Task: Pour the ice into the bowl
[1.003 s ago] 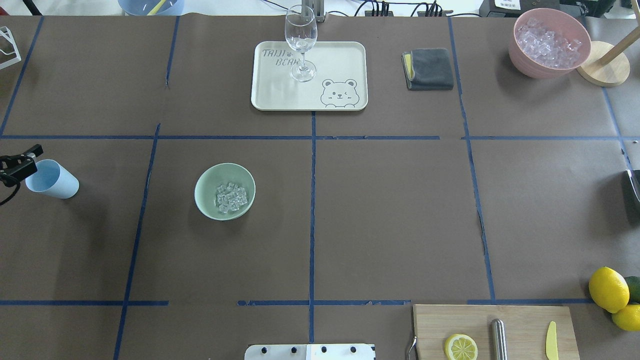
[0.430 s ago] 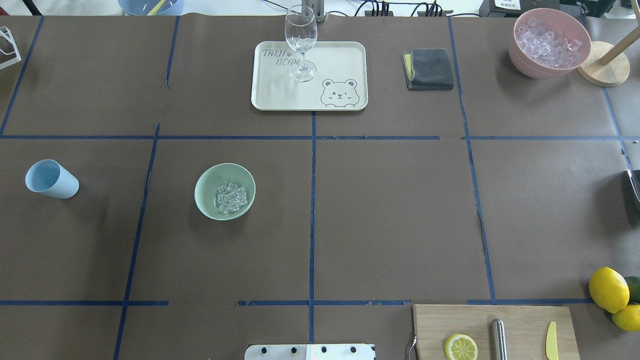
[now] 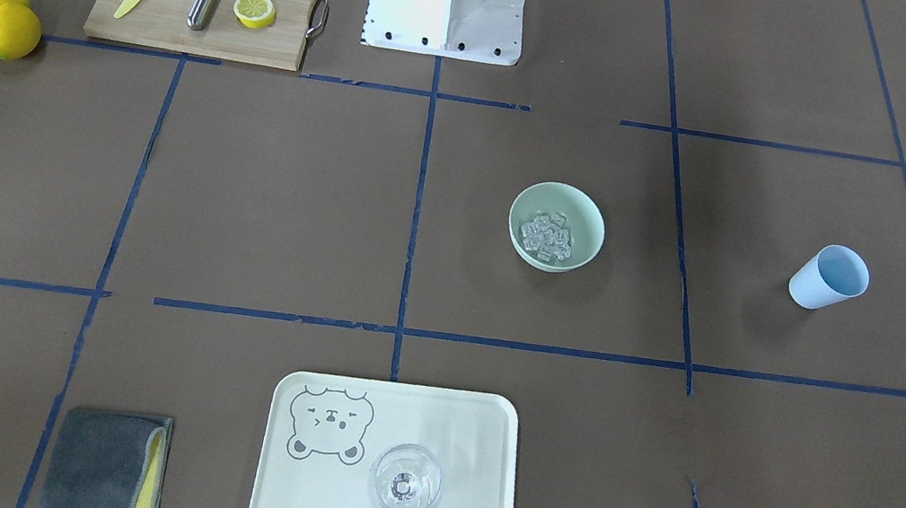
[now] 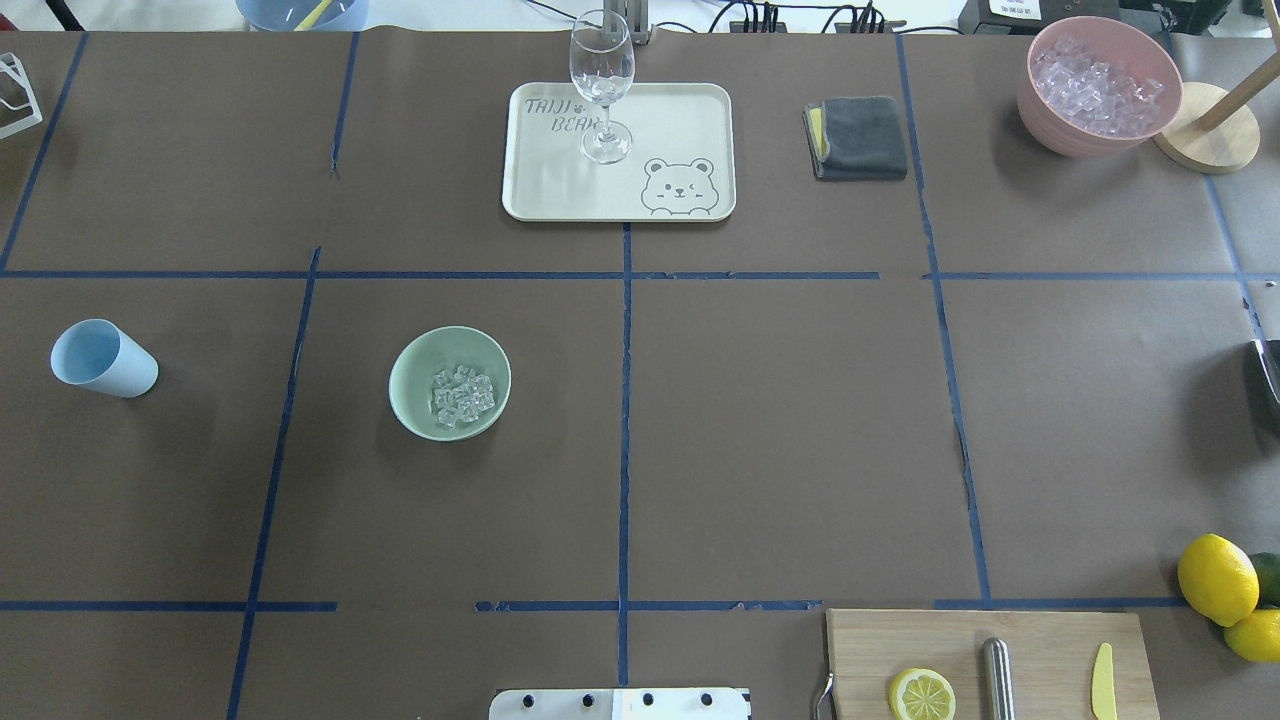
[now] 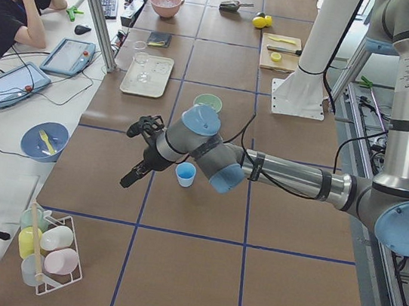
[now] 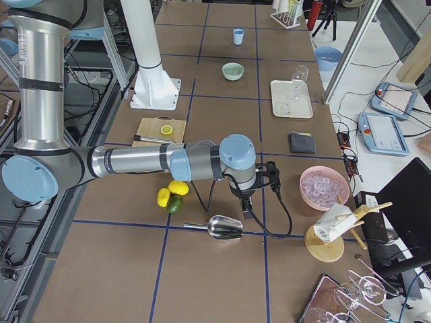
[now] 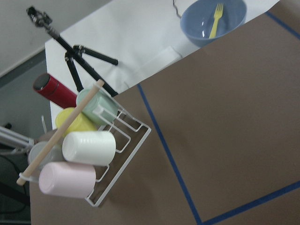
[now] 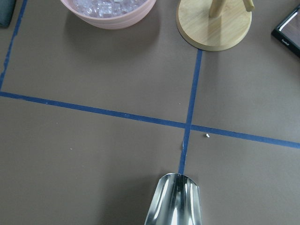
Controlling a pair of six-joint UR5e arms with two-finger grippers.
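Note:
The pale mint-green bowl (image 4: 412,368) stands left of the table's middle, with a handful of clear ice cubes (image 4: 462,394) in it. It also shows in the front-facing view (image 3: 582,211) with the ice (image 3: 547,237). A light blue cup (image 4: 103,359) stands upright and empty far to its left. My left gripper (image 5: 131,177) shows only in the exterior left view, just beyond the cup (image 5: 185,174); I cannot tell whether it is open. My right gripper (image 6: 248,210) hangs over a metal scoop (image 6: 225,227); I cannot tell its state either.
A cream tray (image 4: 680,120) with a wine glass (image 4: 602,85) stands at the back middle. There is a grey cloth (image 4: 860,138), a pink container of crushed ice (image 4: 1100,90), a cutting board (image 4: 1040,640) with a lemon half, and lemons (image 4: 1215,578). A cup rack (image 7: 89,145) stands at the left end.
My left gripper, which was beside the light blue cup at the overhead view's left edge, has drawn back out of that view. The cup stays upright. Bowl and ice are unchanged.

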